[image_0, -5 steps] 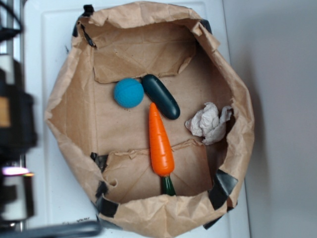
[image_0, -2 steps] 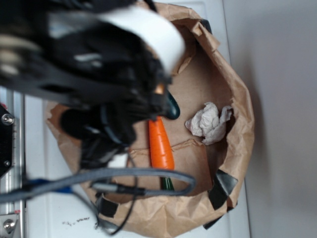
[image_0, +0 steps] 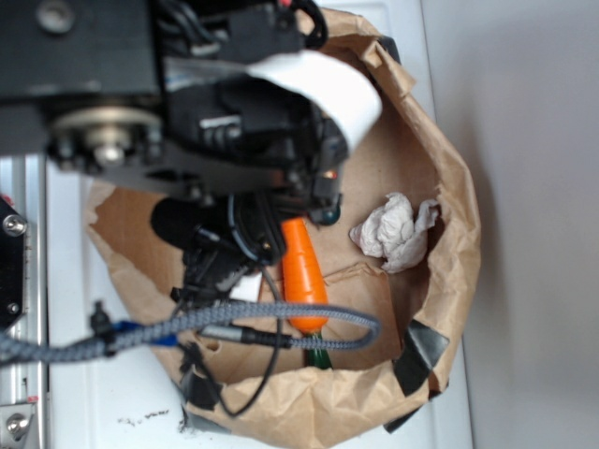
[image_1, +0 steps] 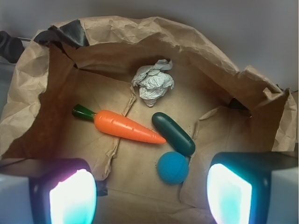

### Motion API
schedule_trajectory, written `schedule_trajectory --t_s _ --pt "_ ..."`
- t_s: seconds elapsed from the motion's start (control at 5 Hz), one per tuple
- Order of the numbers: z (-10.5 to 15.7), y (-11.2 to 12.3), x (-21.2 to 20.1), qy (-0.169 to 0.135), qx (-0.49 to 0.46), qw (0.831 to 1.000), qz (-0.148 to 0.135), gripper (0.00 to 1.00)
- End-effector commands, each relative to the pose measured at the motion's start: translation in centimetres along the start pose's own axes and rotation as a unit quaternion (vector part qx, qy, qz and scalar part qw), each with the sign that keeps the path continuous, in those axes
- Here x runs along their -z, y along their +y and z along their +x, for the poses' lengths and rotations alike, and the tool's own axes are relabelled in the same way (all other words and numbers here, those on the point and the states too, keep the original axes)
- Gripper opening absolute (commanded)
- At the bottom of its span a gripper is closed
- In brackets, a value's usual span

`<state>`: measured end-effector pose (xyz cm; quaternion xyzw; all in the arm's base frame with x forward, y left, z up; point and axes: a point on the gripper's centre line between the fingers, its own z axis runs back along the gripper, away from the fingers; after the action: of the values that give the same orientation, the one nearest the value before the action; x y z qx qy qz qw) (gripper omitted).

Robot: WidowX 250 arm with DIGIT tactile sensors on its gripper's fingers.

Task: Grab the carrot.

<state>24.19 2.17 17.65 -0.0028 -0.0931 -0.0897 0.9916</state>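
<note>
The glossy orange carrot (image_1: 124, 127) lies on the floor of an open brown paper bag (image_1: 196, 51), its dark green stem pointing left in the wrist view. In the exterior view the carrot (image_0: 301, 273) is partly covered by the arm and a grey cable. My gripper (image_1: 149, 193) hovers high above the bag floor, open, with nothing between its two glowing pads (image_1: 72, 198). The carrot sits ahead of the jaws and slightly left of their midline.
A dark green oblong toy (image_1: 173, 133) lies just right of the carrot's tip, and a blue ball (image_1: 173, 167) rests below it. A crumpled white paper wad (image_1: 153, 82) sits farther back. The bag's raised crumpled walls (image_0: 449, 281) ring everything.
The arm swung in from the left over the bag and now hides the blue ball and most of the green toy in the exterior view. The objects have not moved.
</note>
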Motion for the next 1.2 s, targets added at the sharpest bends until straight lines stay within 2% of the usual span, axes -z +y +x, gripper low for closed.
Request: schedule_trajectory --t_s 0.0,0.4,0.8,1.0 --pt "1.0 -0.6 1.3 -0.026 0.124 0.992 -0.014 1.00" --pt "2.0 -0.9 8.5 -0.006 0.247 0.969 -0.009 1.00" --pt "2.3 -4.9 10.4 0.009 0.324 0.945 -0.032 1.00" --pt "2.0 -6.6 10.1 0.010 0.350 0.935 -0.060 1.00"
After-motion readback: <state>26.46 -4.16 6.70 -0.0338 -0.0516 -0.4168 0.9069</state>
